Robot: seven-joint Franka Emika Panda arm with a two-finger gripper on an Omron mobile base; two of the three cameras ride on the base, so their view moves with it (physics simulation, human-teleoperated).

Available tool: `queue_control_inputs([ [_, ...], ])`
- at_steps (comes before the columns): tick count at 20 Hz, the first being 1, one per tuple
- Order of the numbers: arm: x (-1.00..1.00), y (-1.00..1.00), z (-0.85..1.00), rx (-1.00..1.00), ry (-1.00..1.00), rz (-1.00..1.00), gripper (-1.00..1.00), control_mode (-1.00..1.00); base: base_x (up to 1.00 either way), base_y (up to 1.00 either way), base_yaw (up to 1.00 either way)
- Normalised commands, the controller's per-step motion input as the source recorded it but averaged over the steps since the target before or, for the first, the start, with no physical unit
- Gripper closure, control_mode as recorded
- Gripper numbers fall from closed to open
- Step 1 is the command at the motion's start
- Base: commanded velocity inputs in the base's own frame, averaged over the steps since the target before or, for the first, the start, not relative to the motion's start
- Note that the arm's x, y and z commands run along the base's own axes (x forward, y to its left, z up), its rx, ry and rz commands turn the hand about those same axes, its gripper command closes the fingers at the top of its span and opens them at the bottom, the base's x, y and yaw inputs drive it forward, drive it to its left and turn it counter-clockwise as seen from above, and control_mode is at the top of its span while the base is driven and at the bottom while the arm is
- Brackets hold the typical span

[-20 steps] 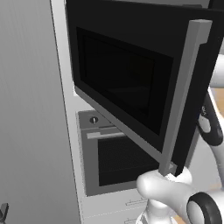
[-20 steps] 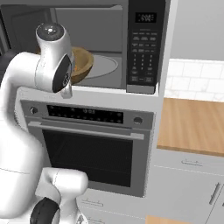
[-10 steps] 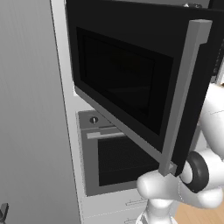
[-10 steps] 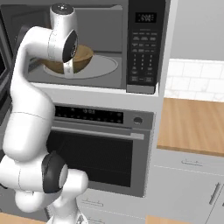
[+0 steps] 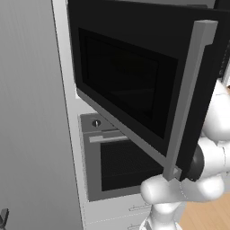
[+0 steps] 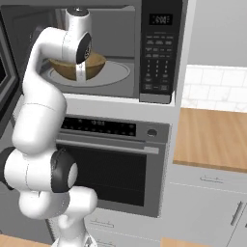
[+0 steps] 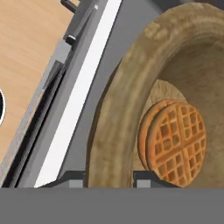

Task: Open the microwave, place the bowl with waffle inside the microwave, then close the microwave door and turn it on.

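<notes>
The bowl [image 6: 79, 67] sits inside the microwave [image 6: 96, 48], on the round grey plate [image 6: 113, 75] on the floor of the cavity, left of the middle. In the hand view the bowl [image 7: 131, 100] is right up close, and the waffle [image 7: 175, 144] lies down in its bottom (golden, grid pattern, looks like two stacked). The pincer [image 7: 107, 177] straddles the bowl's rim, one dark tip on the outside wall and one on the inside, so it's gripping the rim of the bowl. From the right base view the arm [image 6: 43, 120] reaches up and into the opening, and the hand hides part of the bowl's front.

The microwave door [image 5: 134, 85] is swung wide open to the left, its grey bar handle [image 5: 188, 99] standing out toward the camera in the left base view. The keypad [image 6: 157, 53] is on the right side of the microwave, with a small display above it.

Right below is the grey oven [image 6: 116, 164], door shut. To the right there's a wooden countertop [image 6: 212, 140] with white tiles [image 6: 217, 89] behind it and grey cabinets underneath.
</notes>
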Motion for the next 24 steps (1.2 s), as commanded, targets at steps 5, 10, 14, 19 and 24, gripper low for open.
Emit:
queue_control_inputs([
  [5, 0.62, 0.0, -0.41, 0.09, 0.0, 0.0, 1.0, -1.0, 0.0, 0.0, 0.0],
  [10, 0.86, 0.0, -0.23, 0.04, 0.0, 0.02, 1.0, -1.0, 0.0, 0.0, 0.0],
  [14, 0.63, 0.0, -0.24, 0.03, 0.0, 0.01, 1.0, -1.0, 0.0, 0.0, 0.0],
  [19, 0.15, 0.0, -0.15, 0.23, 0.02, 0.02, -1.0, -1.0, 0.0, 0.0, 0.0],
  [24, -0.25, -0.11, 0.0, 0.11, -0.05, 0.0, -1.0, -1.0, 0.0, 0.0, 0.0],
])
